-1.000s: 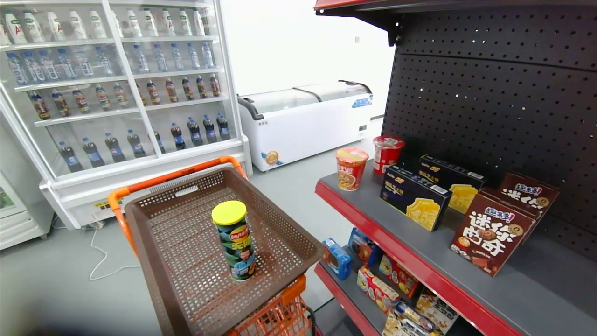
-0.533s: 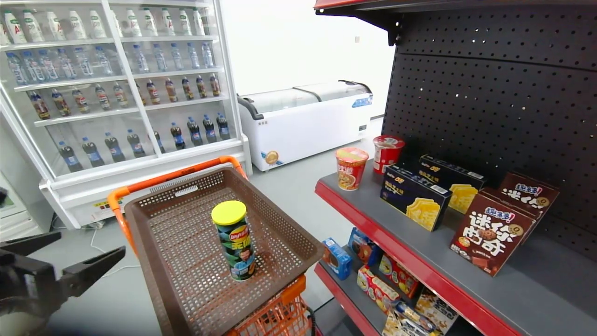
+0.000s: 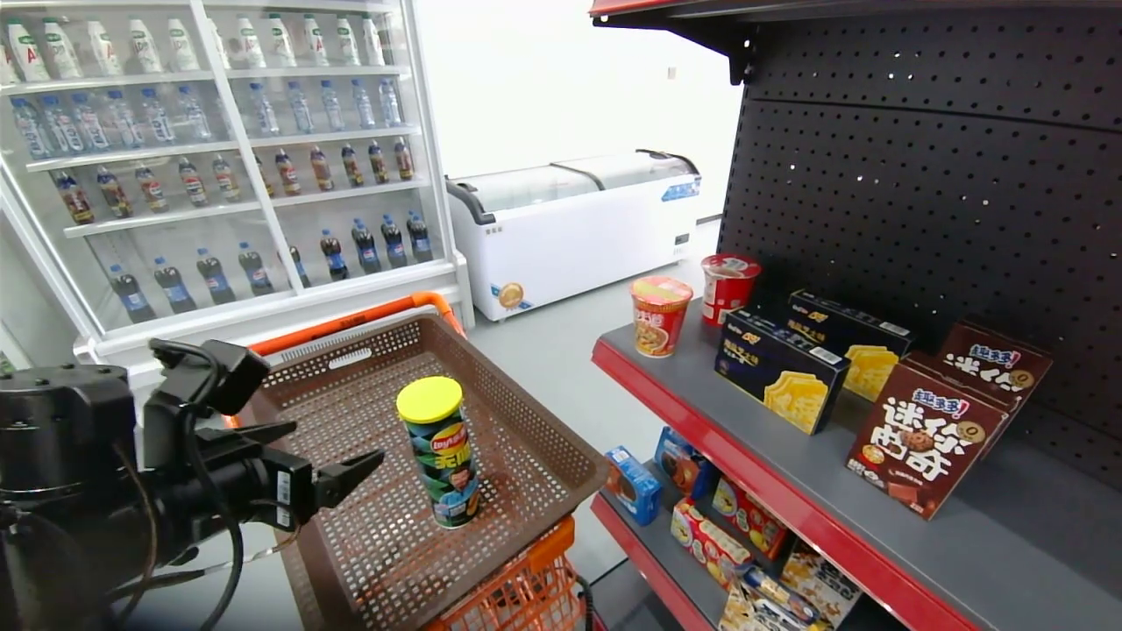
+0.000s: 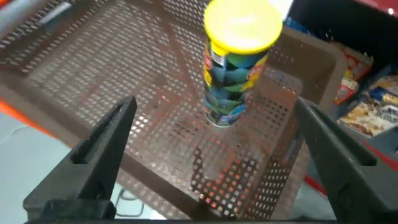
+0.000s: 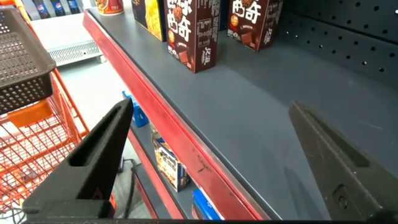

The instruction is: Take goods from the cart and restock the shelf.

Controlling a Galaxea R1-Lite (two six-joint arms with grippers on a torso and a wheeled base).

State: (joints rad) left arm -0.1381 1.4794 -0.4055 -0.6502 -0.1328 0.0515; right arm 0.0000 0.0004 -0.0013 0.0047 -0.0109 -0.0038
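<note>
**Hovering at the Cart Basket: Both Grippers Open and Empty**

Hovering over the left side of the basket, the left gripper [image 3: 338, 441] has its two black, wedge-shaped fingers spread wide with nothing between them. The tips point at the can and are near it but not touching.

The basket [image 3: 526, 393] is a brown rectangular tray of perforated plastic. It sits on the cart [image 3: 351, 319], which has an orange tubular handle and an orange wire frame.

The can [image 3: 443, 456] is a tall cylinder with a flat yellow lid and a glossy printed wrap. It stands upright on the basket floor.

To the right, the shelf [image 3: 789, 478] has a smooth grey deck, a red front edge and a black pegboard back. From its far end toward the near end, the deck carries:
- two tapered noodle cups [image 3: 660, 315]
- two dark blue boxes [image 3: 780, 368]
- two brown boxes [image 3: 920, 443]

In the right wrist view, the right gripper [image 5: 211, 118] is wide open and holds nothing, with the bare grey deck beyond its fingers.
</note>
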